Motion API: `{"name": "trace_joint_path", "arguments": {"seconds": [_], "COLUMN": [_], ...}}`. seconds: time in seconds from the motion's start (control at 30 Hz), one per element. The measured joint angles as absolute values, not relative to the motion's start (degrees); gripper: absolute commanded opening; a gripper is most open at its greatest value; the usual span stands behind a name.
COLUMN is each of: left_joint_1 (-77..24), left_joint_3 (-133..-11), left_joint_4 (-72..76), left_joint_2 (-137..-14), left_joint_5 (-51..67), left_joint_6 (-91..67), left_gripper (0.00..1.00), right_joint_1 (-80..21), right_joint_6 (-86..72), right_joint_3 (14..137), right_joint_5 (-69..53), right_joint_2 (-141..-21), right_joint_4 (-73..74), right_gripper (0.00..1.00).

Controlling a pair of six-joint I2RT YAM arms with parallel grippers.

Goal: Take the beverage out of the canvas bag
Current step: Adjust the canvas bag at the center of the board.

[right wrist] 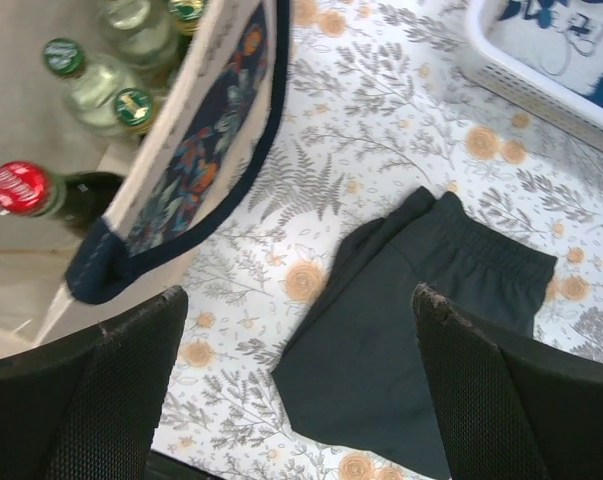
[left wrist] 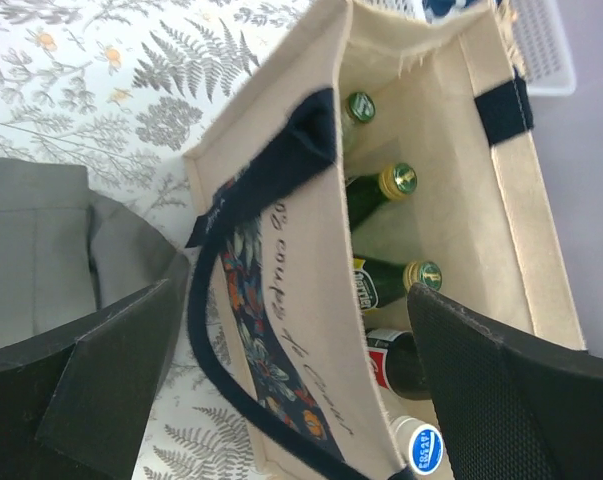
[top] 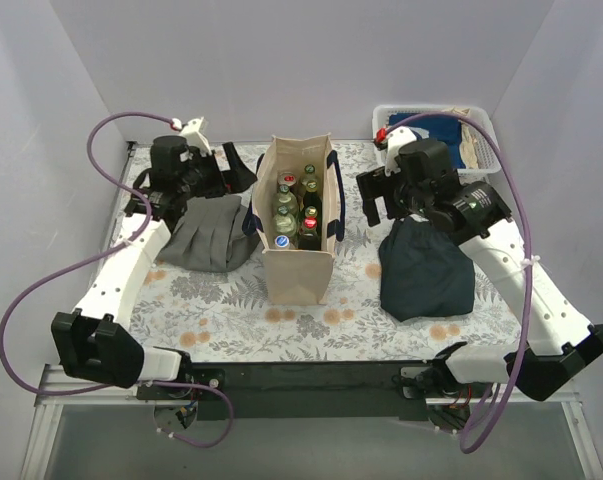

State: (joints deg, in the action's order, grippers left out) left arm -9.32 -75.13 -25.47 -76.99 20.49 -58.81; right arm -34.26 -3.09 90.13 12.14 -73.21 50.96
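Black left hand [left wrist: 289, 290]: jaws wide, empty, just beside the left wall of the canvas bag [top: 299, 262], with its mouth to the right. The bag stands upright mid-table. Bottles [top: 295, 208] stand inside, long axis vertical, caps up. Right hand [right wrist: 299, 290]: wide, empty, near the right wall. Left judged nearer.

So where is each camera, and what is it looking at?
Top external: high up behind the robot, looking down; left arm and right arm show, the canvas bag between them.
Left wrist: on the left arm, facing the bag's open top and bottles; its own fingers show.
Right wrist: on the right arm, facing down at a dark garment; its fingers show.
Shared: both wrist views catch the bag and bottles.
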Motion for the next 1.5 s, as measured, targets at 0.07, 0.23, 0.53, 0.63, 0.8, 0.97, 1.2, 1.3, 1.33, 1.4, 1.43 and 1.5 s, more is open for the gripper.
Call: {"name": "trace_joint_path", "arguments": {"seconds": [0.07,0.23,0.53,0.63,0.8,0.97,1.2,1.3,1.33,1.4,1.43,1.5], "left_joint_1": [-13.34,-19.62,-21.06,-21.23,-21.23,-21.23,-21.85,-22.46,-22.65,-23.16,-23.53,-24.51], "left_joint_3": [-73.69,-69.32,-68.40,-68.40,-67.48,-64.18,-62.39,-62.26,-62.22,-62.15,-62.08,-61.91], "left_joint_4": [-25.43,-25.87,-27.18,-28.42,-30.15,-31.22,-31.97,-31.90,-31.86,-31.73,-31.68,-31.75], "left_joint_2": [-76.27,-73.47,-68.99,-67.55,-65.04,-62.11,-59.59,-59.22,-59.16,-59.09,-59.09,-59.11], "left_joint_5": [17.02,10.94,7.66,7.68,8.27,8.36,8.29,8.08,8.03,7.60,7.31,5.56], "left_joint_6": [-58.70,-58.98,-59.29,-59.40,-59.86,-61.56,-64.51,-65.89,-66.26,-67.18,-67.42,-67.66], "left_gripper": [0.96,0.95,0.95,0.94,0.92,0.92,0.91,0.90,0.90,0.90,0.90,0.90], "right_joint_1": [-36.25,-40.77,-44.99,-45.80,-45.82,-45.89,-46.06,-46.17,-46.17,-46.19,-46.22,-46.22], "right_joint_6": [-3.29,-4.51,-5.85,-5.93,-6.07,-6.09,-6.20,-6.07,-6.04,-6.04,-6.04,-6.04], "right_joint_3": [90.35,90.76,94.11,94.37,95.70,96.77,96.77,96.77,96.77,96.77,96.77,96.77], "right_joint_5": [12.10,12.32,13.02,13.67,14.55,15.09,16.49,16.62,16.62,16.58,16.58,16.60], "right_joint_2": [-73.23,-73.82,-78.02,-78.43,-78.96,-79.79,-80.34,-80.34,-80.34,-80.36,-80.40,-80.60], "right_joint_4": [51.18,52.45,52.62,52.62,52.69,52.60,52.45,52.05,51.99,51.75,51.64,51.33], "right_gripper": [0.98,0.98,0.96,0.97,0.98,0.99,0.98,0.98,0.98,0.98,0.98,0.98]}}
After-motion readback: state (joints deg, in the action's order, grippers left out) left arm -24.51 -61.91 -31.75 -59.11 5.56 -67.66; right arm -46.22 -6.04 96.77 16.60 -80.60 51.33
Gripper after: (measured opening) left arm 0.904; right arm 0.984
